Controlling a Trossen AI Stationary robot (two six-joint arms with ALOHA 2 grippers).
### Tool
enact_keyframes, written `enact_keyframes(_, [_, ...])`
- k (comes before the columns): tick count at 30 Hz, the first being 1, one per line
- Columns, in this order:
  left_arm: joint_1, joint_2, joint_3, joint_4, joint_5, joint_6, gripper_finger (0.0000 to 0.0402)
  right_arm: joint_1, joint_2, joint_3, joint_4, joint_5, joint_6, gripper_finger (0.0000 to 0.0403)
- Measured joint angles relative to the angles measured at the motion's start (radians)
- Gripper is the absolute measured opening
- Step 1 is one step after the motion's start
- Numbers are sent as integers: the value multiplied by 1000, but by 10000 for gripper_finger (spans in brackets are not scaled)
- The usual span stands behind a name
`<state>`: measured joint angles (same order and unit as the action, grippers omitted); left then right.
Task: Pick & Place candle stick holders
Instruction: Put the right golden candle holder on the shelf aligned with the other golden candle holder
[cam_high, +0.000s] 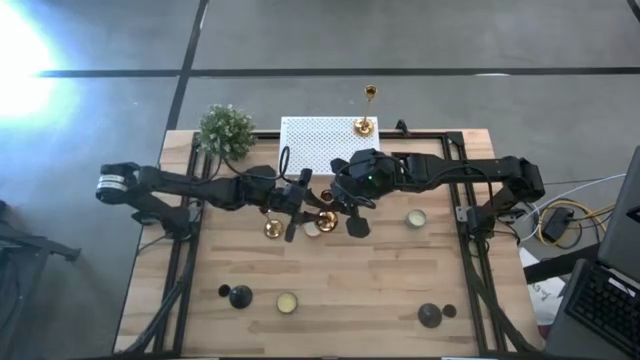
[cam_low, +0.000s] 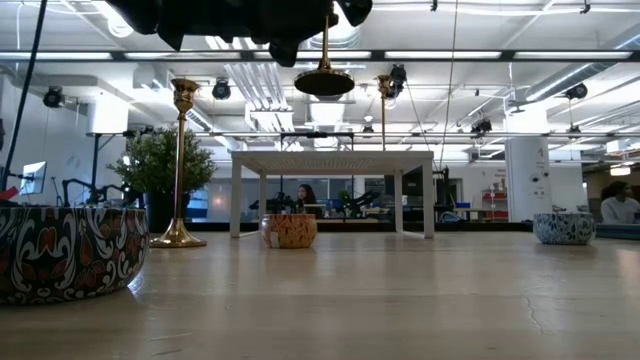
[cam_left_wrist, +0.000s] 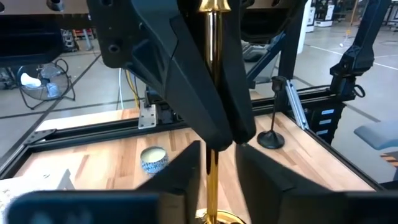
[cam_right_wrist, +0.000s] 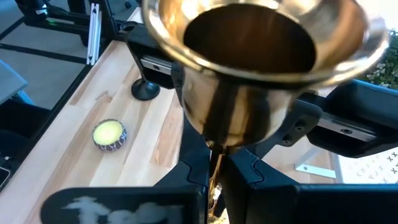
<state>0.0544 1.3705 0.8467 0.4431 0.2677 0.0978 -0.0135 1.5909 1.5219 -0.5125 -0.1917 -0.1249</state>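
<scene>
Gold candlestick (cam_right_wrist: 249, 74) clamped in right pincer (cam_right_wrist: 214, 165), left pincer (cam_left_wrist: 214, 162) part-open around its stem

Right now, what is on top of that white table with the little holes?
One gold candlestick stands on a far corner of the white rack. The rest of its top looks bare, though the right arm covers its near edge.

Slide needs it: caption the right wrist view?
Right gripper clamps the gold candlestick by its stem, cup looming over the wooden table.
</scene>
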Motion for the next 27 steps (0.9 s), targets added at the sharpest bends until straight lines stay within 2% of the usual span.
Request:
enact_keyframes(3, [1, 0, 0, 0, -8, -2, 30, 0, 0, 0, 0, -1, -1, 13])
enact_keyframes(4, [1, 0, 0, -1, -9, -4, 21, 0, 0, 0, 0, 1, -2, 13])
enact_keyframes(12, [1, 0, 0, -9, -9, -5, 20, 0, -3, 0, -11, 16, 34, 13])
enact_keyframes(14, [1, 0, 0, -9, -18, -5, 20, 1, -11, 2, -39, 52, 40, 15])
enact_keyframes(19, [1, -6, -3, -38, -56, 7, 20, 2, -66, 0, -211, 182, 82, 46])
enact_keyframes(22, [-1, -6, -2, -34, -46, 13, 20, -3, -100, 3, -229, 228, 103, 69])
enact_keyframes(27, [3, -8, -2, 4, -88, 14, 20, 4, -168, 0, -293, 229, 149, 97])
